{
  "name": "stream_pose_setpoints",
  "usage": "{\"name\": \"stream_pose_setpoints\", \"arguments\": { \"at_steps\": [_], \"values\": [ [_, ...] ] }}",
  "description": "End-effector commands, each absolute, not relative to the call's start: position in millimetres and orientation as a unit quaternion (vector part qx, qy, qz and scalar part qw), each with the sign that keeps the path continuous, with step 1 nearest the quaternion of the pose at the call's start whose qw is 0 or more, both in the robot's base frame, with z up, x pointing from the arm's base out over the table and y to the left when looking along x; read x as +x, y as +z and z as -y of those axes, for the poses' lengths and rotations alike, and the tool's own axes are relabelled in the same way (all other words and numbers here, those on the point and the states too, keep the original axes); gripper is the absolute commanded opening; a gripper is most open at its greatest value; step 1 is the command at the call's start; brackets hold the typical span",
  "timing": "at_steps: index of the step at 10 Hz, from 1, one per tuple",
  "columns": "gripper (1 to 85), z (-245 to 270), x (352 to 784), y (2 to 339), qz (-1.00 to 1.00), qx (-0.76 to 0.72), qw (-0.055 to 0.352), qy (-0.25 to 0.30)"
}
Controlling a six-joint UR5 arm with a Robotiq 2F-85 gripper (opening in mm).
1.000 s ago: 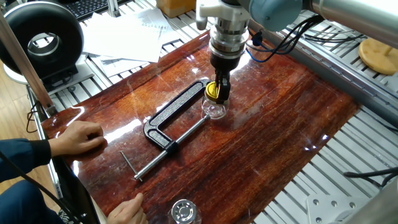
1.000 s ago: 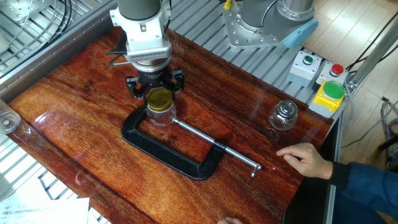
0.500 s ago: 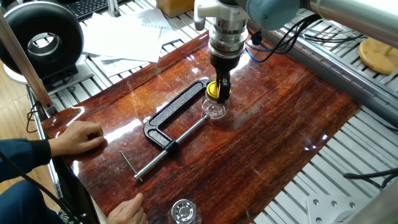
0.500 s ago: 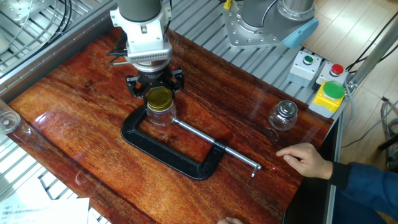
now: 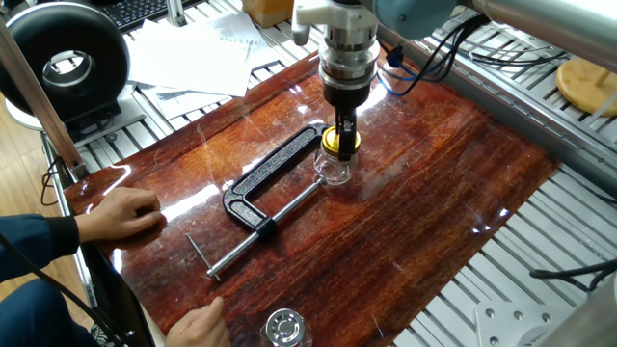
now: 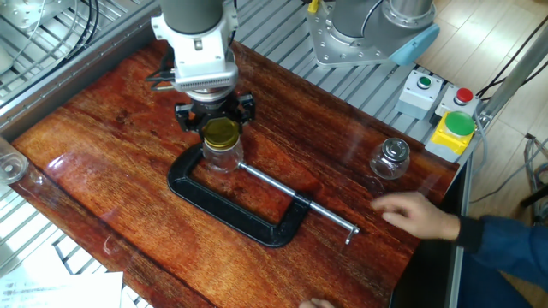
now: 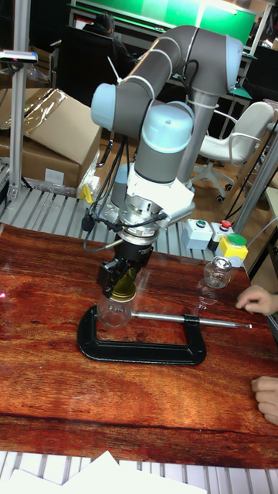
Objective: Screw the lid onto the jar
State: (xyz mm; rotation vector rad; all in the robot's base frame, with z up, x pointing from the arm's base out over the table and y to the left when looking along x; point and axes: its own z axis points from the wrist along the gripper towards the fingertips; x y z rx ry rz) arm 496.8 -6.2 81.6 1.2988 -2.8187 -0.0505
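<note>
hand pinching lid | lid on jar | jar held in clamp | desk

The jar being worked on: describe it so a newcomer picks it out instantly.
Find the black C-clamp lying on the red-brown wooden table. The jar stands in its open end, directly under the gripper. Unlike the silvery-topped jar near the button box, it carries the yellow-gold lid.
</note>
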Motion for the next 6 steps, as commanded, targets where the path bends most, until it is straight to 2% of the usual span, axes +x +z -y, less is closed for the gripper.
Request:
{"name": "stream_pose_setpoints", "arguments": {
  "at_steps": [1,6],
  "values": [
    [30.7,6.4,505.3,81.7,0.903,0.428,0.006,-0.025],
    [35.3,5.7,506.0,76.1,0.903,0.429,0.003,-0.024]
  ]
}}
